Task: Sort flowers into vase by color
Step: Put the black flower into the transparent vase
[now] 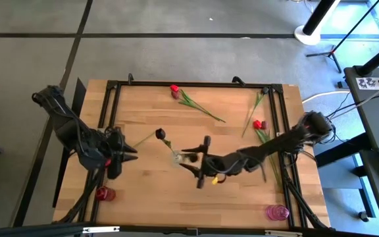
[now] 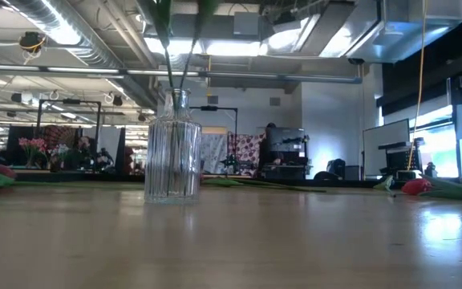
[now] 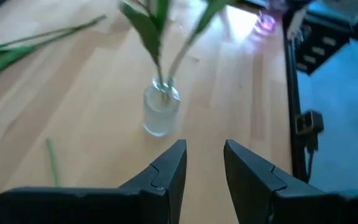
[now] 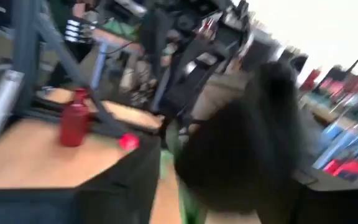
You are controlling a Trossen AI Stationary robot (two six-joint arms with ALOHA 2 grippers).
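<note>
Right gripper [image 1: 199, 155], opening, works at the clear vase [image 1: 177, 158] holding stems; left gripper [image 1: 131, 151] waits spread; loose flowers [image 1: 196, 102] remain, probably next to fetch.

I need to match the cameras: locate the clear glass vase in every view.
High view: clear glass vase at table centre.
Low view: left of centre, upright.
Left wrist view: ahead of the left gripper.
Right wrist view: not visible.
Shared landmark: its green stems.
</note>
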